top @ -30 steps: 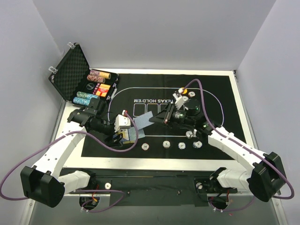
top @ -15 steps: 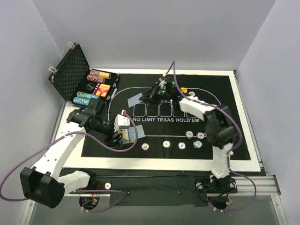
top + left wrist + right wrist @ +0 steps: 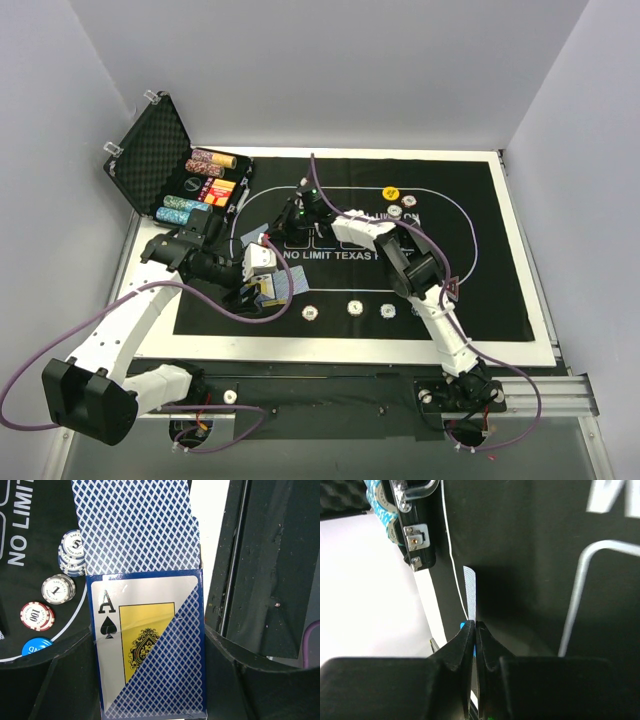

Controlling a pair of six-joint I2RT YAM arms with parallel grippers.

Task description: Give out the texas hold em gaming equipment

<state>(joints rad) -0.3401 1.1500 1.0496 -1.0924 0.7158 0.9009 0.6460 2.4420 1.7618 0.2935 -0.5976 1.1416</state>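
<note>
My left gripper [image 3: 266, 292] is shut on a boxed deck of playing cards [image 3: 150, 645], ace of spades on its face. Blue-backed cards [image 3: 135, 525] stick out of the box's top. Over the left end of the mat's oval, my right gripper [image 3: 281, 228] is shut on a single playing card [image 3: 254, 238], which shows edge-on [image 3: 469, 592] ahead of its jaws [image 3: 475, 627]. Poker chips [image 3: 354, 307] lie in a row along the mat's near side, more chips [image 3: 400, 203] at the far right. Chip stacks [image 3: 57, 589] and a blue disc button [image 3: 35, 645] sit left of the deck.
The black foam-lined case [image 3: 150, 155] stands open at the far left, with rolls of chips [image 3: 200, 185] in it. Its latch edge [image 3: 415, 545] lies close beyond the held card. The black felt mat [image 3: 480, 250] covers the table. A red triangle [image 3: 449, 290] lies by the right arm.
The right arm has swung from the right middle of the mat to the far left of the oval, carrying the card. The left arm and deck have not moved.
</note>
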